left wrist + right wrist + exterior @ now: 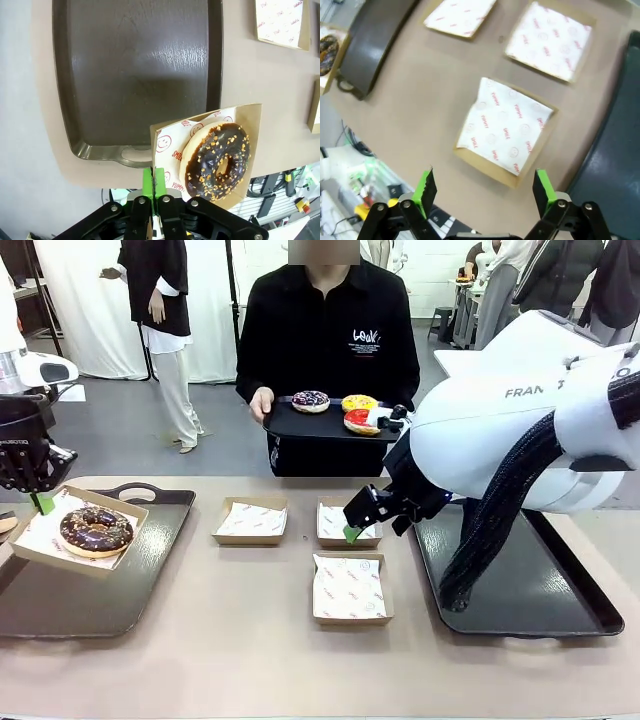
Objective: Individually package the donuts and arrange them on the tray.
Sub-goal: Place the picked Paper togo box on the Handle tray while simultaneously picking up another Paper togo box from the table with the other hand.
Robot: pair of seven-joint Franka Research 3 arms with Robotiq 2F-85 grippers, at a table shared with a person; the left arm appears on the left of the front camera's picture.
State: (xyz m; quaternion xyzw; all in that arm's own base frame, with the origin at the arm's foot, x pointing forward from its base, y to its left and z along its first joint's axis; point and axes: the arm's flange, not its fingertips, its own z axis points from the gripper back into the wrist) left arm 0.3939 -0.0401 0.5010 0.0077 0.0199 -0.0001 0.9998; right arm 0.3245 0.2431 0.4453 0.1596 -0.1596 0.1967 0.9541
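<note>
L gripper (40, 502) (154, 181) is clenched on the edge of a box (35, 540) (248, 120), paper-lined, w/ the choc donut (96, 530) (218, 160) lying in it. Box is tilted, over the far-left part of the L tray (100, 610) (135, 75); can't tell if it touches the tray.

R gripper (352, 530) (484, 189) is released, jaws wide, nothing between them. It hangs well above 3 lined boxes on the table (250, 660) between the trays: back-L box (250, 520) (460, 15) and back-R box (340, 520) (550, 40) side by side, near box (350, 588) (505, 131) in front. In the front view the tip sits at the back-R box's front edge; in the R wrist view the near box is centred ahead of the fingers.

R tray (540, 600) (615, 150) is partly hid by the R arm.

Person at the far side holds a small tray (300, 426) off the table w/ the purple donut (310, 400), yellow donut (359, 402) and red donut (358, 422) on it.
</note>
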